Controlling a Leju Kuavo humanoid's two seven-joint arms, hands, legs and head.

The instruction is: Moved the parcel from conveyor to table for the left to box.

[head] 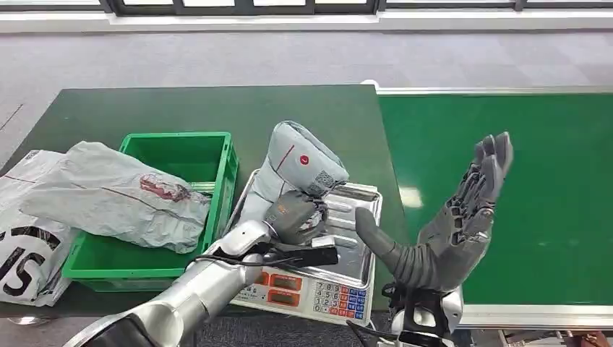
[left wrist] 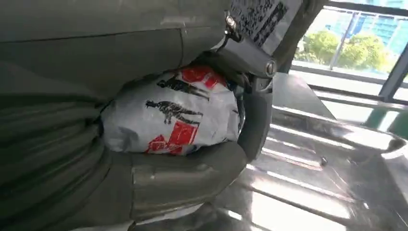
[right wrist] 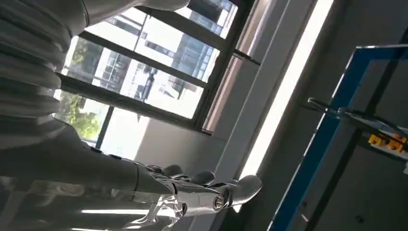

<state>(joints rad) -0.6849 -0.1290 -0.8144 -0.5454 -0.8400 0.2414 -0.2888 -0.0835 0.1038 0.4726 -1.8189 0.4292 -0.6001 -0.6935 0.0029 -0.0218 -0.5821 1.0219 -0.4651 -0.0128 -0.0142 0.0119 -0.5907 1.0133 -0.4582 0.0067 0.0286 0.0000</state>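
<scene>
Grey parcel (head: 300, 165) is gripped by the left hand (head: 293, 217) over the scale (head: 340, 271); right hand (head: 452, 228) spread wide, holding nothing.

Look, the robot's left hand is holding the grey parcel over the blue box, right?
Nearly. The left hand does hold the grey parcel, but it is over the silver scale, not over a box. And the box beside it is green, not blue. The head view shows this.
</scene>
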